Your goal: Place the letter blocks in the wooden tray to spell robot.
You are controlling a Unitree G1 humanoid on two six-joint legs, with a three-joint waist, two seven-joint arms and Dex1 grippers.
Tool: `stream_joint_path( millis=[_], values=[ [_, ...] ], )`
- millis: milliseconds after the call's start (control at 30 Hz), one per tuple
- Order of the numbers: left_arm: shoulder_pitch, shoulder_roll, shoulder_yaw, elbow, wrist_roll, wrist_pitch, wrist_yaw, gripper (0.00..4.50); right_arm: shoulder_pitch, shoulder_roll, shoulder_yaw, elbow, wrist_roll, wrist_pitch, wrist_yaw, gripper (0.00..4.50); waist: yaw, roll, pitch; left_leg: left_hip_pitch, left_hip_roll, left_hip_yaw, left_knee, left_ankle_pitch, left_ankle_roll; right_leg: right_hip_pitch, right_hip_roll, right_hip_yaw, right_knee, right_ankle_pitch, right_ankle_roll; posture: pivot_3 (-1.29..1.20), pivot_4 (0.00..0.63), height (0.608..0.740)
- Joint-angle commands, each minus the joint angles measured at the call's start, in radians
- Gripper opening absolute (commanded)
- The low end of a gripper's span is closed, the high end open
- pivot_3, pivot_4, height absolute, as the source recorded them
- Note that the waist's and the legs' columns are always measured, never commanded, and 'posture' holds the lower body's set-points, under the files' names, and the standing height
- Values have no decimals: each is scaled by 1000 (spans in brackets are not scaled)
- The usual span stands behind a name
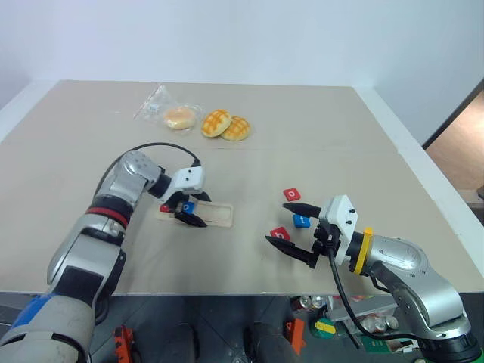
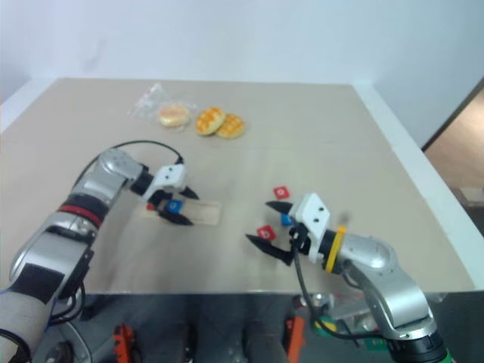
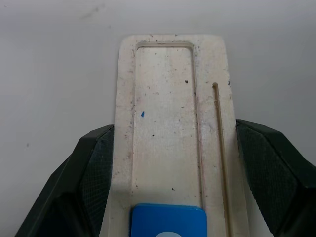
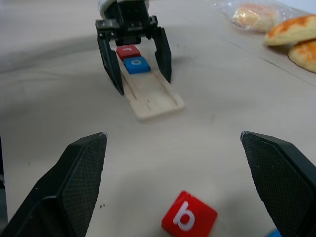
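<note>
Risk: left gripper (image 4: 134,59), fingers spread astride the wooden tray (image 4: 153,96), gripping its long sides, could nudge it, spilling seated blocks.

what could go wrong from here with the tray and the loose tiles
1. The left tool grips the wooden tray; pulling back crookedly could drag the tray or unseat the r tile and blue o tile.
2. The b tile lies turned at an angle below the open right tool, so it may be gripped or seated askew.
3. A blue tile lies close by and could get knocked.
</note>
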Motion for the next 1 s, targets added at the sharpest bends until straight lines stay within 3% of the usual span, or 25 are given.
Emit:
stream_joint_path(
  millis=[33, 233, 433, 600, 833, 1000],
  values=[
    [74, -26, -34, -238, 17, 184, 56, 3193, -25, 3, 2, 4, -4, -24, 14, 4500, 0, 0, 0, 0, 0, 0, 0, 0, 0, 1, 0, 0, 0, 0, 0, 0, 150, 740],
    [155, -64, -71, -511, 39, 451, 172, 3193, -59, 1, 16, 41, -12, -38, 35, 4500, 0, 0, 0, 1, -1, -1, 3, 0, 0, 3, -1, 0, 0, 1, 2, 0, 150, 740],
    [165, -70, -107, -559, 49, 577, 247, 3193, -79, 2, 23, 54, -18, -38, 47, 4500, -4, 0, 0, 5, 0, -1, 3, 0, 0, 6, 1, 0, 0, 2, 1, 0, 150, 740],
    [166, -54, -116, -563, 18, 553, 221, 3193, -77, 1, 20, 56, -19, -39, 50, 4500, -4, 0, 0, 9, 0, -1, 4, 0, 0, 10, 1, 0, 0, 2, 0, 0, 150, 740],
    [164, 3, -137, -525, -12, 390, 147, 3193, -75, -8, 18, 72, -20, -42, 68, 4500, -5, 1, 0, 9, 0, -1, 1, 0, 0, 9, 1, 0, 0, 1, -1, 0, 150, 740],
    [153, 1, -139, -490, 1, 396, 182, 3193, -71, -12, 15, 83, -25, -51, 81, 4500, -5, 1, 0, 9, 0, -2, 0, 0, 0, 9, 1, 0, 0, 0, -1, 0, 150, 740]
  ],
)
